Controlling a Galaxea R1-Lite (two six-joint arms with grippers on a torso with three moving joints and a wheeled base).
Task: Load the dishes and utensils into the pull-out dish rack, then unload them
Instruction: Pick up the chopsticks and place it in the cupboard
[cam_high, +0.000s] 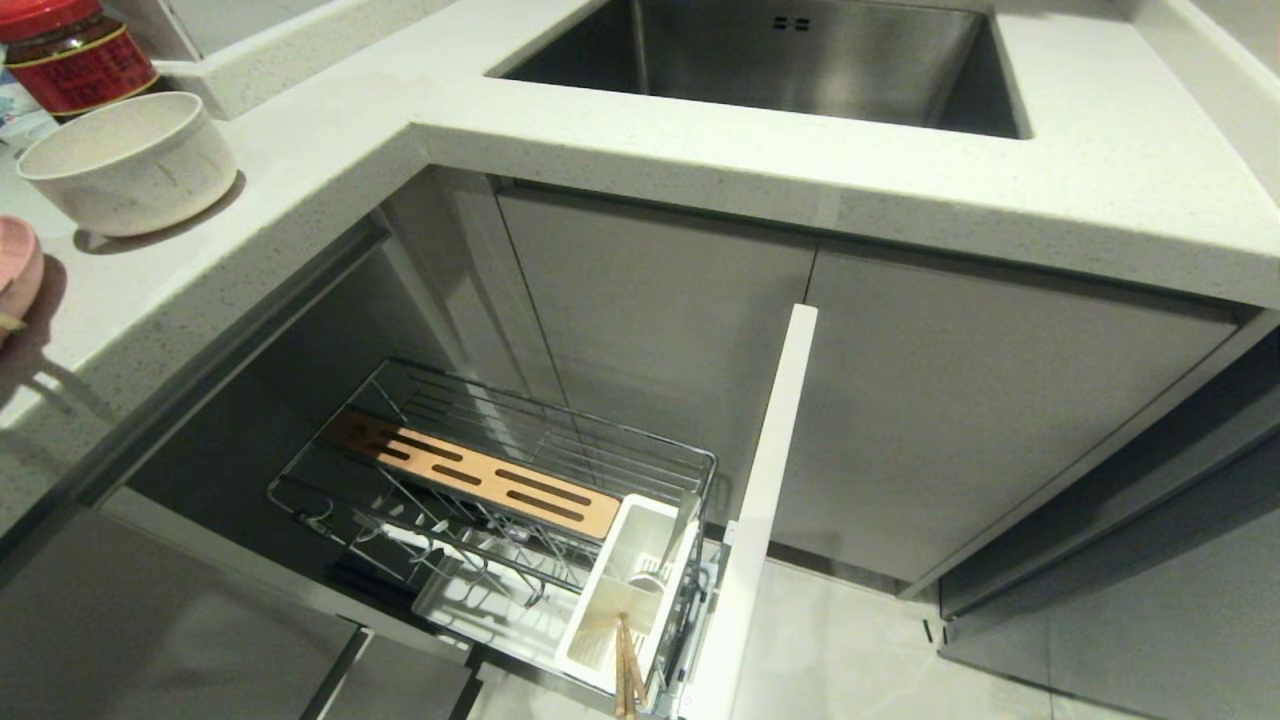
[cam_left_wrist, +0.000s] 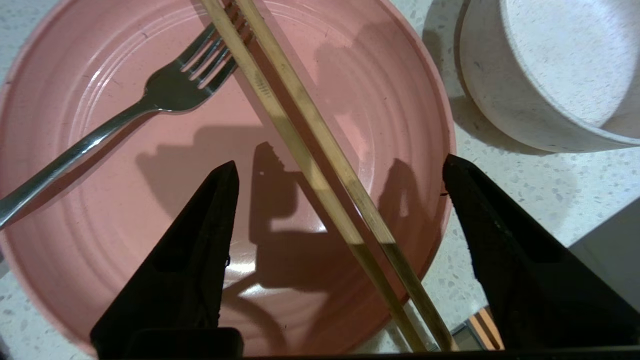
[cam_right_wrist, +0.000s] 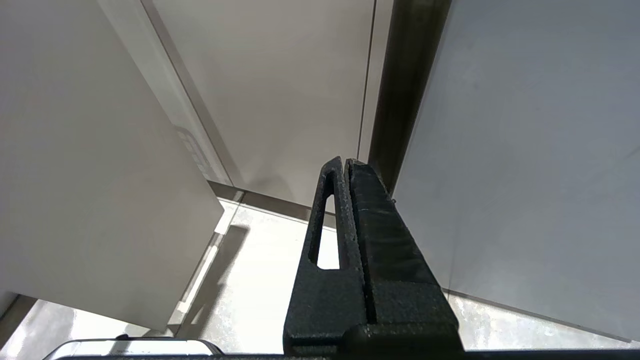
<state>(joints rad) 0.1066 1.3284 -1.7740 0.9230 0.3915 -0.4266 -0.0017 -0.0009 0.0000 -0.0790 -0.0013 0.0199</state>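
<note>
The pink plate (cam_left_wrist: 150, 200) lies on the worktop, with only its edge (cam_high: 15, 270) showing in the head view. A silver fork (cam_left_wrist: 165, 95) and a pair of wooden chopsticks (cam_left_wrist: 300, 135) lie on it, the chopsticks crossing the fork's tines. My left gripper (cam_left_wrist: 340, 160) hovers open just above the plate, its fingers either side of the chopsticks and touching nothing. The off-white bowl (cam_high: 125, 160) stands beside the plate (cam_left_wrist: 550, 75). The pull-out dish rack (cam_high: 500, 480) is drawn out below, with wooden sticks (cam_high: 628, 670) in its white utensil holder (cam_high: 625, 590). My right gripper (cam_right_wrist: 345, 160) hangs shut by the cabinet fronts.
A steel sink (cam_high: 780, 60) is set into the worktop (cam_high: 1100, 170) at the back. A red-lidded jar (cam_high: 75, 55) stands behind the bowl. The rack's white cabinet front (cam_high: 760, 520) juts out over the tiled floor (cam_high: 850, 650).
</note>
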